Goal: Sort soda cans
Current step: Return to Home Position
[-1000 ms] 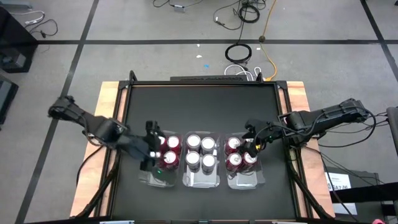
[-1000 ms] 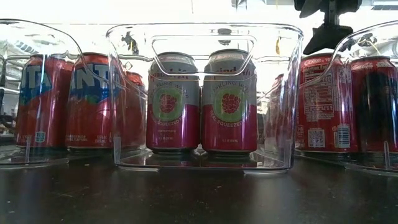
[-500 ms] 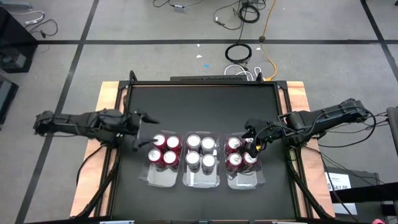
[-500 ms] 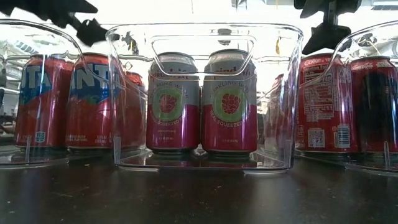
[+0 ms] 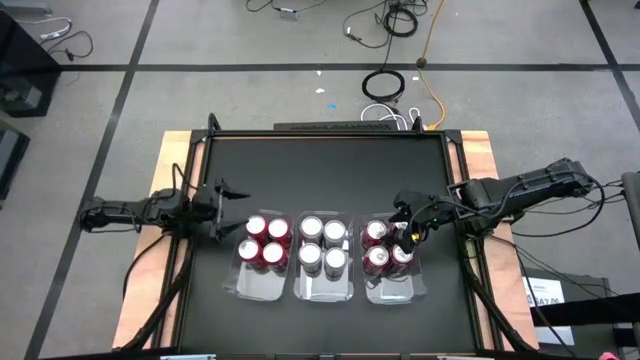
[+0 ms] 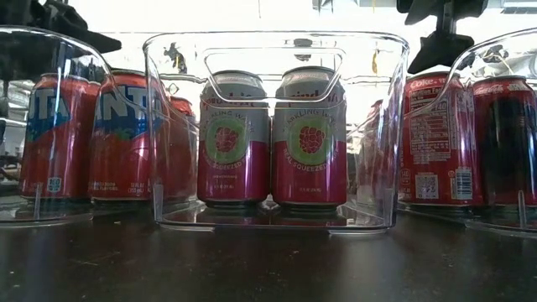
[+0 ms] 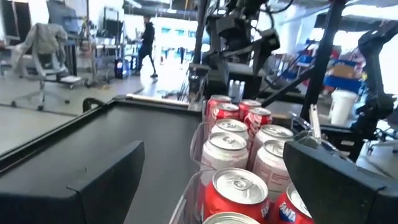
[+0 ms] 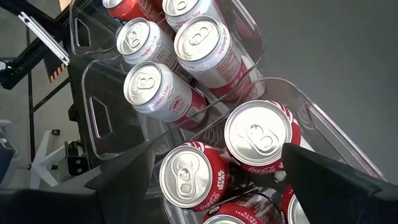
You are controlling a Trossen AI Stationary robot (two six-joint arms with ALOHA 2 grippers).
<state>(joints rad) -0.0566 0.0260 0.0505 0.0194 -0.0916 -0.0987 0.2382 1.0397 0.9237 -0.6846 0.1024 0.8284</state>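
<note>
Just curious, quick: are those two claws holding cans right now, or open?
Left gripper: open, empty, beside the left bin.
Right gripper: open, empty, over the right bin.

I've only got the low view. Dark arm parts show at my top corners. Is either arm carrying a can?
Observer: No. The left gripper is beside the left tray, not over it, jaws open and empty.
Operator: And the right?
Observer: The right gripper hangs over the soda cans in the right tray, jaws open, gripping nothing.
Operator: Cans per tray?
Observer: Four in each of the three, middle tray included.
</note>
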